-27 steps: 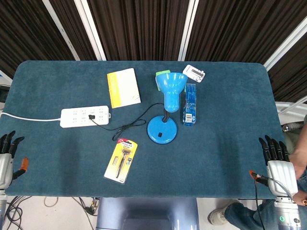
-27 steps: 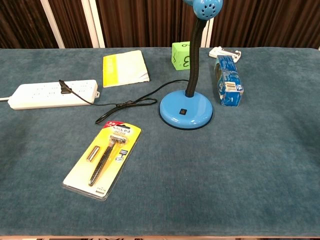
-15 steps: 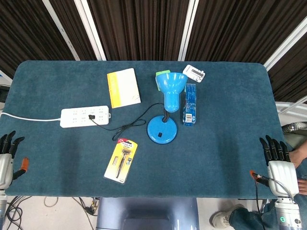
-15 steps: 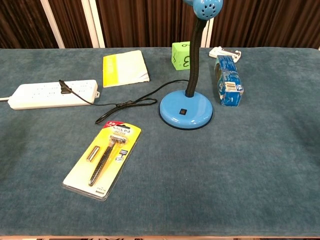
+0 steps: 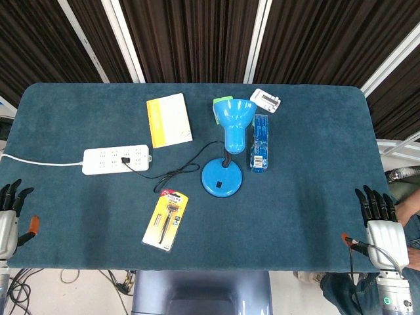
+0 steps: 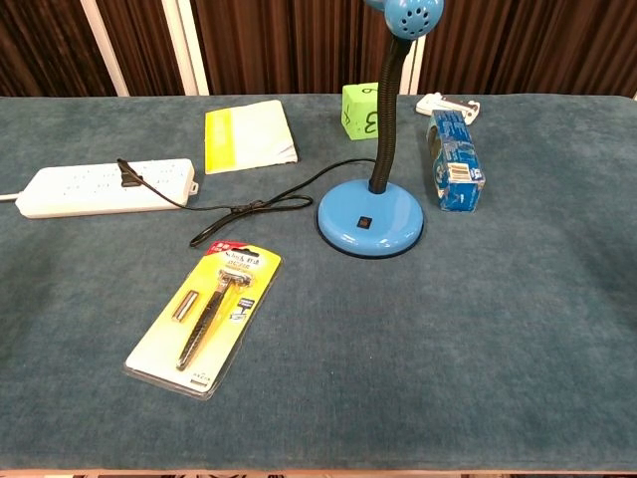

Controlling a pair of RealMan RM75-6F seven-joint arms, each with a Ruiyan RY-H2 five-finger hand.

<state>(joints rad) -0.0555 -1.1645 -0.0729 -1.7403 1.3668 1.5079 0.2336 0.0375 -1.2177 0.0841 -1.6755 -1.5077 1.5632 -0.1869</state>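
This looks like a robot lab or test room set up for recording. A counter (image 5: pixel 315 164) covered in teal carpet-like cloth carries unrelated household goods: a blue desk lamp (image 5: pixel 226 154), a packaged razor (image 5: pixel 166 220), a white power strip (image 5: pixel 116 159). Dark slatted wall panels (image 5: pixel 190 39) with white strips stand behind, and loose cables (image 5: pixel 20 282) lie on the floor.

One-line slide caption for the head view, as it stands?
Both hands, left hand and right hand, held open at the near table corners; blue desk lamp plugged into white power strip.
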